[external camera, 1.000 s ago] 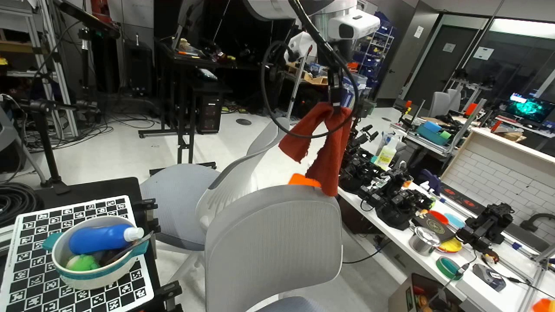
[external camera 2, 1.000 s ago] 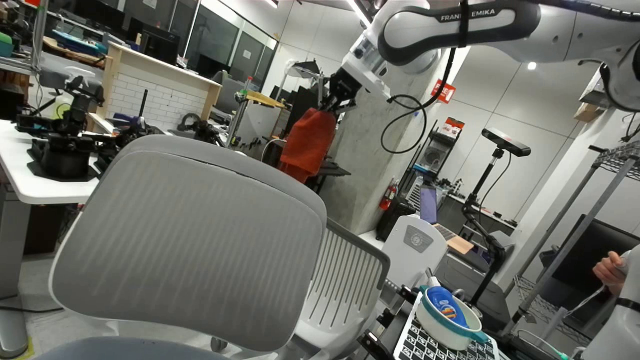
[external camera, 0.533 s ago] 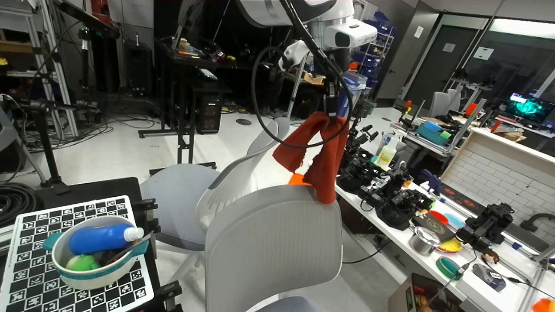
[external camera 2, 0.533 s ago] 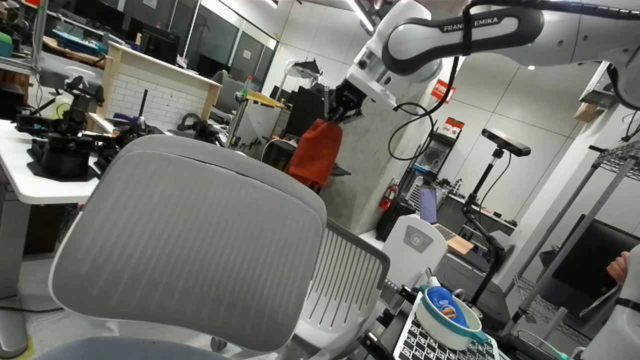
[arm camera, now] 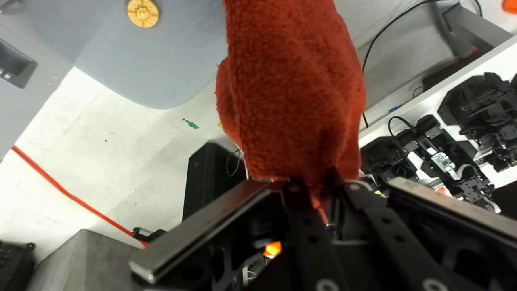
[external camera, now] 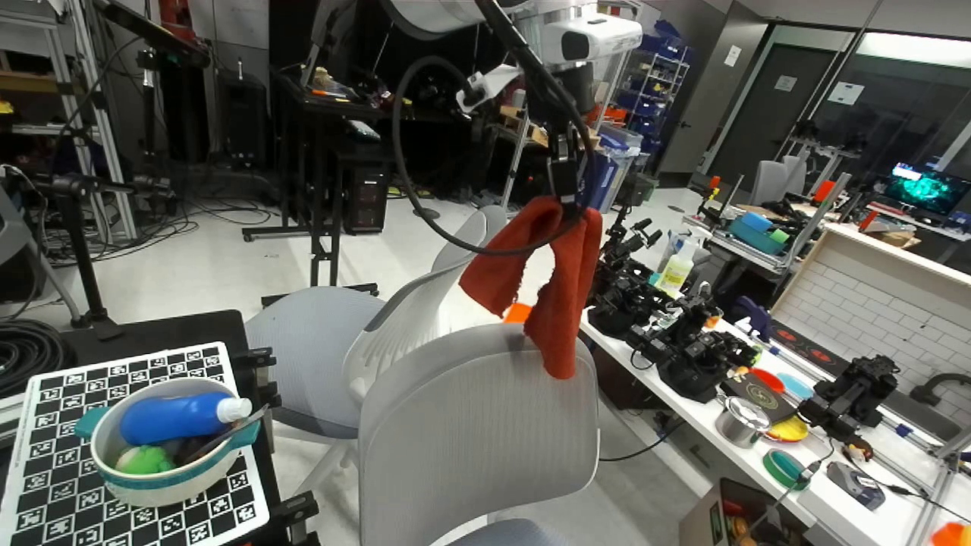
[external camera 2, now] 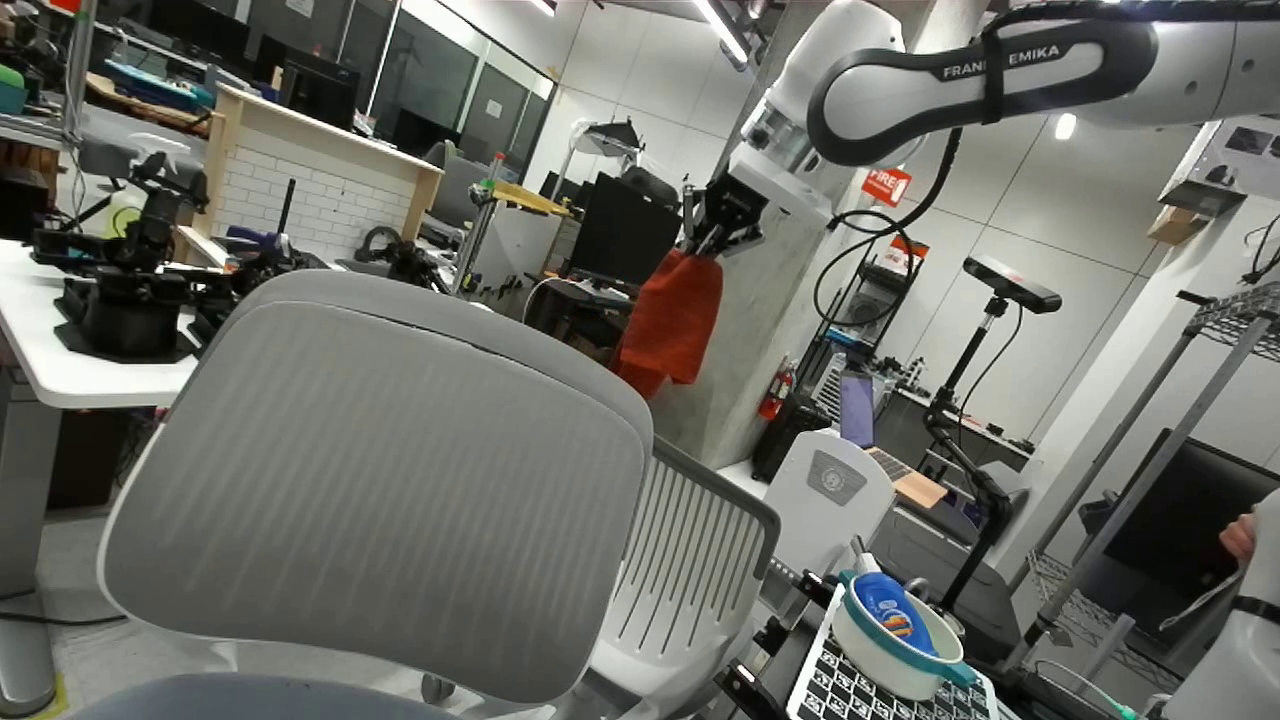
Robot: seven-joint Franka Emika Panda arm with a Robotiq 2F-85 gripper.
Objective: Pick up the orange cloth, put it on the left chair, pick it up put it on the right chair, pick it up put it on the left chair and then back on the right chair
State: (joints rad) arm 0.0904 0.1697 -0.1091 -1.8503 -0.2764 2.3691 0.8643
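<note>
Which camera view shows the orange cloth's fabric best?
The wrist view: the orange cloth is large there, its fuzzy pile visible, though the picture's edge cuts it off. Both exterior views show it smaller, hanging from the fingers.

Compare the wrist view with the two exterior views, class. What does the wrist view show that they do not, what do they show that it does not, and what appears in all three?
Only the wrist view: a yellow disc on a grey surface, and a long red strip.

Only the exterior views: the pot with a blue bottle in it, the patterned board beneath, and the white robot arm.

All three: the orange cloth, pinched in the fingers, and the white table with black machines on it.
</note>
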